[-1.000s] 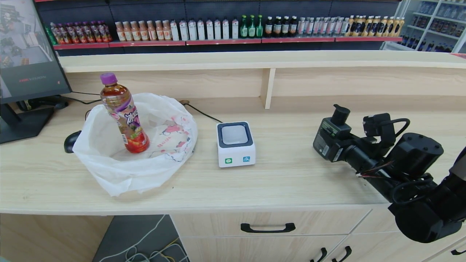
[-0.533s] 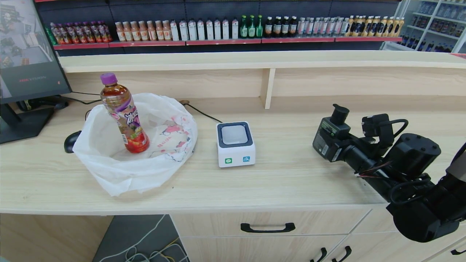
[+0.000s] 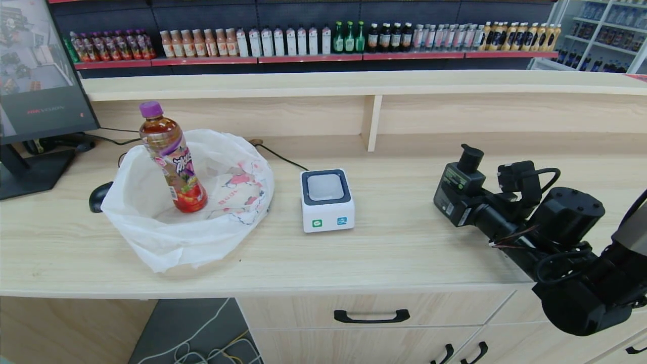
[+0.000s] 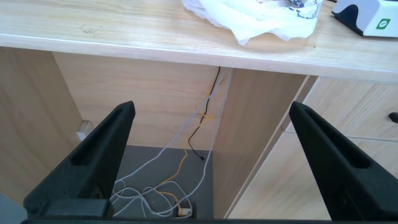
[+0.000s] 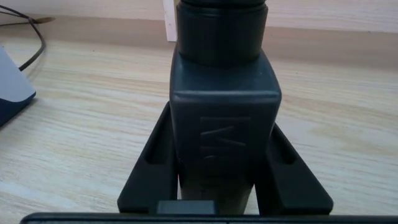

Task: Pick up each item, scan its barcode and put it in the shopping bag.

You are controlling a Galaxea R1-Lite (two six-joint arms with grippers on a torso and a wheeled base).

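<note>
I'm watching the right claw (image 5: pixel 219 134) pinching a dark square-sided bottle (image 3: pixel 457 189) with a round cap. Its fingers are pressing on two opposite faces and holding the bottle as it stands on the right end of the worktop (image 3: pixel 404 253). The bottle is tipping back a little, with its cap pointing toward the back edge.

The barcode scanner (image 3: pixel 326 199), a white box with a dark-framed window facing up, is sitting midway along the worktop, well apart from the bottle. Toward the left end the white plastic shopping bag (image 3: pixel 151 237) is lying open. A tea bottle with a purple cap (image 3: pixel 174 167) is standing in it, leaning slightly.

The left claw (image 4: pixel 211 109) is hanging just out past the front edge of the worktop with its fingers spread wide and nothing between them.

To my eye one item is bagged and the dark bottle is gripped but not yet scanned, so the scanning step is the one in hand. The next move is calling for a carry leftward to just above the scanner window. The wrist also needs turning so the pale printed patch low on the bottle's side faces down at the glass. I am only guessing that this patch carries the barcode. After that the bottle needs to go on into the bag, clear of the leaning tea bottle.
</note>
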